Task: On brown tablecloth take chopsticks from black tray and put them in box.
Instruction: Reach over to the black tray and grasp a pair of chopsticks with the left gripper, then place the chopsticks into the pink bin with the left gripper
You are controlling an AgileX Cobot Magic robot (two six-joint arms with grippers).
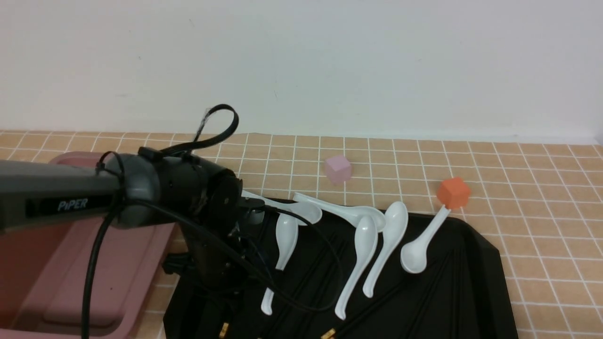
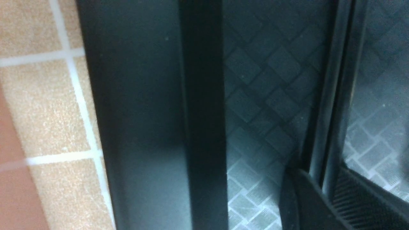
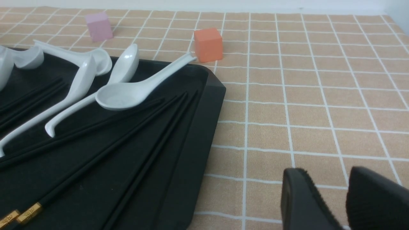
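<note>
Two chopsticks (image 2: 334,95) sit between the jaws of my left gripper (image 2: 322,195), closed on them over the black tray (image 2: 150,111). White spoons (image 1: 365,245) lie around. The box (image 1: 89,278) stands beside the tray; my right gripper's (image 3: 329,198) jaws are parted.

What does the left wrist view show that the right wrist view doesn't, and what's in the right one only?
Only the left wrist view: the left gripper, with a pair of chopsticks running between its fingers, and part of the box.

Only the right wrist view: the white spoons, the pink cube, the orange cube and the right gripper.

Both: the black tray, the tablecloth and chopsticks, though the gold bands show only in the right wrist view.
</note>
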